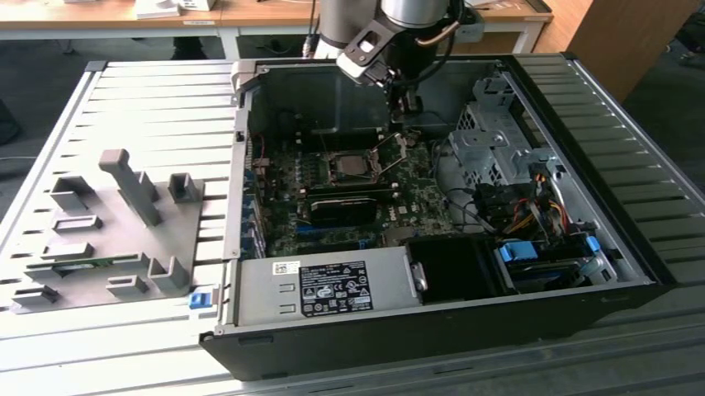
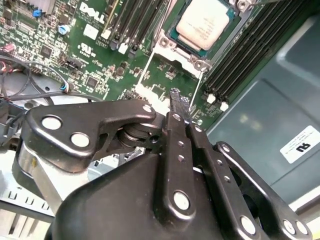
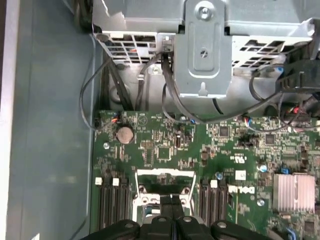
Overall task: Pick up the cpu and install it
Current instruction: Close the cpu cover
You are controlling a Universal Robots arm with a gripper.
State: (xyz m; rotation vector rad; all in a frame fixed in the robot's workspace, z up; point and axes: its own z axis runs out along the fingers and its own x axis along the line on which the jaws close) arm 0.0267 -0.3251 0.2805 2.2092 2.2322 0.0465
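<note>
My gripper [image 2: 179, 102] is clenched on nothing: in both wrist views the two black fingers meet tip to tip with no part between them. In the exterior view it hangs inside the open computer case [image 1: 617, 247], at about one o'clock from the socket [image 1: 355, 167] and close above the board.

The cpu [image 2: 202, 22] is not with me. In the second wrist view it lies in the socket with its silvery top up, and as far as I can tell it sits level. The metal frame [image 2: 162, 45] between the chip and my fingertips looks swung open, not folded over it, so I judge the chip placed but not clamped.

The trouble I see comes from that loose state. If my closed fingers brush the chip or knock the open frame, the cpu could shift or tip on the contacts beneath, and any pressure on it then might bend them. I cannot tell whether its corners are truly in register, and a clamp forced down on a crooked chip would do the same harm. The memory slots [image 2: 235, 65] run just beside my fingers, and the cables [image 3: 170, 95] under the drive cage [image 3: 202, 50] lie near, so a sideways drift could snag a latch or a wire
</note>
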